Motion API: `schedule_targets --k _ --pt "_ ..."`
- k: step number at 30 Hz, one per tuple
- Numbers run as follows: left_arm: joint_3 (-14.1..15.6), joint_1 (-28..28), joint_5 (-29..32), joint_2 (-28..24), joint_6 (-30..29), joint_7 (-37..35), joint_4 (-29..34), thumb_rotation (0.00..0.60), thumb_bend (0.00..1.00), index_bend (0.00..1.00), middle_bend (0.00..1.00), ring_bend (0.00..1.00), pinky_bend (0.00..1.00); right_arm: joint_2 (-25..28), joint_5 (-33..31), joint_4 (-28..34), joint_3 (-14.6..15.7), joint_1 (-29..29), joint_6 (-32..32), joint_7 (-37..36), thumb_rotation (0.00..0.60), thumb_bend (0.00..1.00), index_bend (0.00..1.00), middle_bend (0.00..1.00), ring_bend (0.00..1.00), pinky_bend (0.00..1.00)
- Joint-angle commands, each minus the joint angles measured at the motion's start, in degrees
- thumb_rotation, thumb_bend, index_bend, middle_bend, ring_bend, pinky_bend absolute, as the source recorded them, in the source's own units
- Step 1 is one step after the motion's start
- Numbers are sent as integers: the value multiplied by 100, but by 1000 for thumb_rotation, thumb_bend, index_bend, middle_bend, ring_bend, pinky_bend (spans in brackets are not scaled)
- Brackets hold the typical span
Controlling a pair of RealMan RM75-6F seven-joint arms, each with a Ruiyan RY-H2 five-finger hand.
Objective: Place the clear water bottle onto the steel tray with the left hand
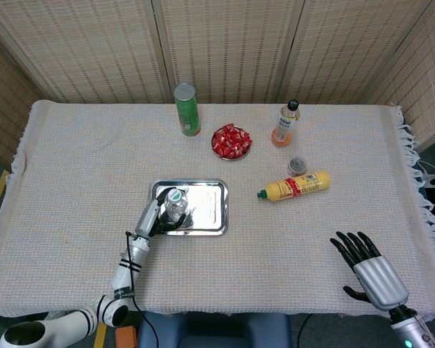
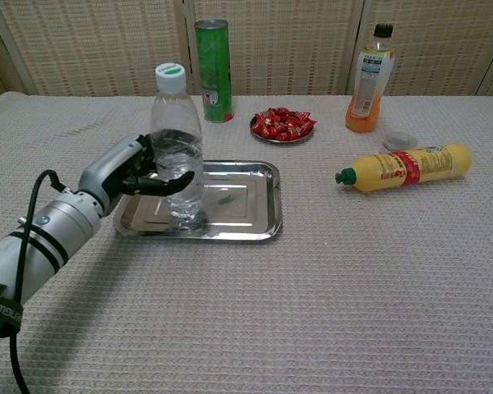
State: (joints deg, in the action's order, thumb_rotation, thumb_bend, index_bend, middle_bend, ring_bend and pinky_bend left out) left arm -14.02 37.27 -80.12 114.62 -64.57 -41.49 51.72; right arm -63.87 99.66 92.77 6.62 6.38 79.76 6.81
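Observation:
The clear water bottle (image 2: pixel 177 139) with a white-green cap stands upright over the left part of the steel tray (image 2: pixel 238 209), its base at or just above the tray floor. My left hand (image 2: pixel 140 174) grips the bottle around its middle. From the head view the bottle (image 1: pixel 175 203) and left hand (image 1: pixel 154 216) sit at the tray's (image 1: pixel 206 210) left side. My right hand (image 1: pixel 368 267) hovers open over the cloth at the front right, far from the tray, holding nothing.
At the back stand a green can (image 1: pixel 188 109), a dish of red candies (image 1: pixel 231 141) and an orange drink bottle (image 1: pixel 285 124). A yellow squeeze bottle (image 1: pixel 294 185) lies right of the tray, with a small round lid (image 1: pixel 296 166) beside it.

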Motion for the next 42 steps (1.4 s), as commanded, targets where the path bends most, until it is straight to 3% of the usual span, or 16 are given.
schedule_targets --k 1,5,9,26,32,38,42 --pt "13 20 54 59 50 136 -103 600 489 145 160 33 155 -2 7 -6 3 1 -2 0 600 51 0 0 0 0" --pt "21 19 128 62 132 335 -153 600 486 61 114 7 97 -11 27 -16 11 -3 3 24 600 54 0 0 0 0" --pt "37 2 148 -26 192 312 -50 600 455 0 1 0 17 -19 30 -17 7 -11 21 42 600 55 0 0 0 0" --pt "-94 -52 573 -997 1085 -22 939 600 371 0 0 0 0 -39 41 -23 14 -8 2 73 600 55 0 0 0 0" --pt "149 -182 265 -1333 859 136 1111 600 364 0 0 0 0 -32 45 -16 16 -11 11 71 600 56 0 0 0 0" --pt "589 -484 -76 -1923 626 291 1415 600 360 0 0 0 0 -23 67 -15 24 -22 39 63 600 56 0 0 0 0" --pt "945 -922 -503 -2616 -175 1054 1729 600 366 0 0 0 0 -45 59 -22 23 -13 6 92 600 55 0 0 0 0"
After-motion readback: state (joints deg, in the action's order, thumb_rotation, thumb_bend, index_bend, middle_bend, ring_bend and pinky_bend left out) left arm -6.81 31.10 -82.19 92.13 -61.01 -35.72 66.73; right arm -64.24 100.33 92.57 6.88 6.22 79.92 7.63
